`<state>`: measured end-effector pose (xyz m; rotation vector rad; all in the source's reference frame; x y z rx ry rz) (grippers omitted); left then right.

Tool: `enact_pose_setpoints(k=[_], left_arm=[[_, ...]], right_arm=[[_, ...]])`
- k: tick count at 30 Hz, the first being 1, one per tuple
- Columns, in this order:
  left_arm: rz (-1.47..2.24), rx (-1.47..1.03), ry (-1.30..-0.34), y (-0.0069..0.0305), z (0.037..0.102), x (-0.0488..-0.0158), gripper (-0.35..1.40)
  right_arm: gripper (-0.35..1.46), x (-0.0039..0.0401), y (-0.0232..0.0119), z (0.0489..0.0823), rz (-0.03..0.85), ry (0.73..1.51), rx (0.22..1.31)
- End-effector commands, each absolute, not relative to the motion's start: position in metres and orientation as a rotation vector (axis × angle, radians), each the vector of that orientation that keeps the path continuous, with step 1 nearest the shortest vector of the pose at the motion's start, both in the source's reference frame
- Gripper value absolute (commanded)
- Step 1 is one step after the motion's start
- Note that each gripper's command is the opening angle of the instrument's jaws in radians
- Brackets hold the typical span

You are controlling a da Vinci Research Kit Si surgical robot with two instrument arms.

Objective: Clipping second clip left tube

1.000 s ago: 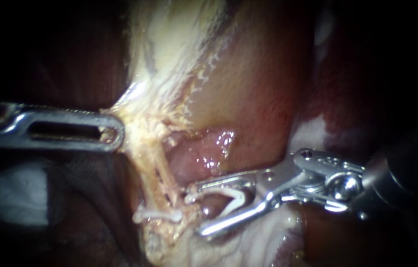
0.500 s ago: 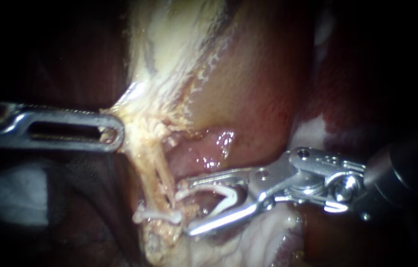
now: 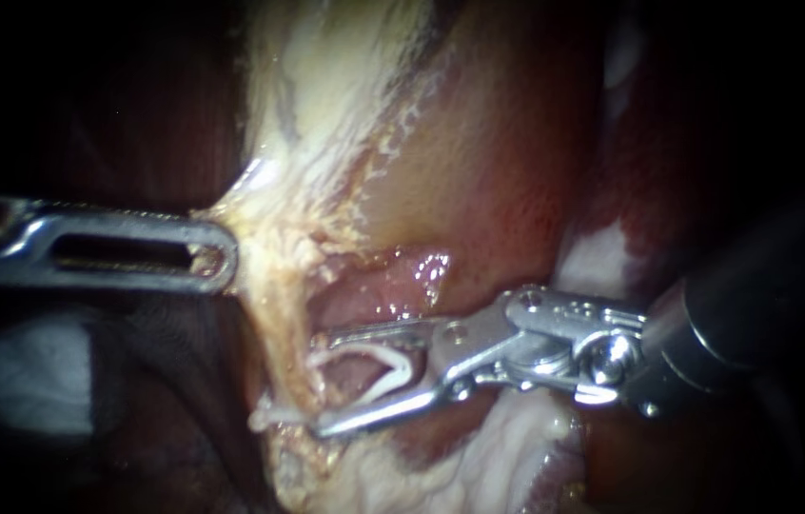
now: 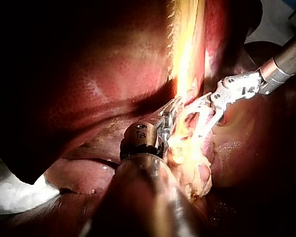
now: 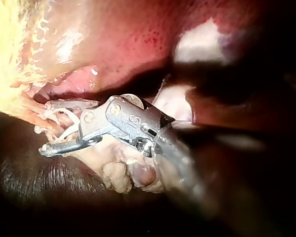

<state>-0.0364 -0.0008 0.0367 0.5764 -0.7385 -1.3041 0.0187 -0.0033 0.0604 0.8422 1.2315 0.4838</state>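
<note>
The field was seen to be wet and glistening. A sheet of pale yellow tissue (image 3: 317,105) was drawn down the middle, reddish-brown tissue (image 3: 488,171) was spread to its right, and a shiny pink fold (image 3: 402,286) was tucked beneath. A pale tube (image 3: 286,324) was stretched downward from the yellow sheet.

The left instrument (image 3: 217,255) was laid level, its jaws closed on the sheet's frayed left edge, which was pulled to a point. Low on the tube a white clip (image 3: 274,415) was already set across it.

The right instrument (image 3: 324,384) was brought in low, its jaws spread wide. An open clip (image 3: 393,355) was carried between them, bearing on both. The jaw tips were placed at the tube's right edge, just above the set clip. It could not be told whether the tube was fully inside the open clip's mouth.

Little room was left around those tips, with the pink fold close above and pale lumpy tissue (image 3: 479,466) beneath. Open dark space was found only beyond the left instrument and behind the right shaft. White material (image 4: 15,192) was seen at the margin in the left wrist view.
</note>
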Motion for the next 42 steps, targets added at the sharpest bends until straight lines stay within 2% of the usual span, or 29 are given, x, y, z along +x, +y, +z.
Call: enact_pose_setpoints(k=[1,16,29,36,42], left_arm=[[-1.304,0.576,-0.738,-0.0008,0.0367,-0.0364,-0.35],[-1.303,0.578,-0.738,-0.0006,0.0368,-0.0363,-0.35],[-1.302,0.578,-0.738,-0.0006,0.0368,-0.0362,-0.35],[-1.302,0.58,-0.738,-0.0005,0.0368,-0.0361,-0.35],[-1.302,0.58,-0.738,-0.0005,0.0368,-0.0361,-0.35]], right_arm=[[0.6,0.0188,-0.0034,0.0604,0.484,1.232,0.843],[0.6,0.0178,-0.0038,0.0585,0.478,1.233,0.852],[0.6,0.0183,-0.004,0.0585,0.476,1.233,0.852],[0.6,0.016,-0.003,0.0564,0.468,1.237,0.85],[0.6,0.0159,-0.0032,0.0547,0.459,1.238,0.845]])
